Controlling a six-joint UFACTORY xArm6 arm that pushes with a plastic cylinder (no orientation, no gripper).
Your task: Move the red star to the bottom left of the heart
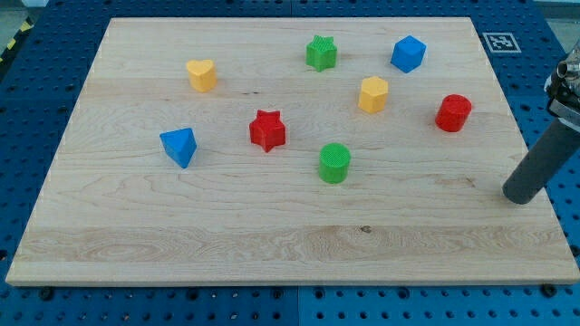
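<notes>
One red star (267,129) mid-board; my tip (520,195) near right edge, no claw.

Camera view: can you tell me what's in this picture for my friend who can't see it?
A red star sits mid-board on a wooden table, right of and below a yellow heart. My tip rests far off at the view's right edge. Around them lie a blue pyramid, green star, blue cube, yellow block, red cylinder and green cylinder.
</notes>
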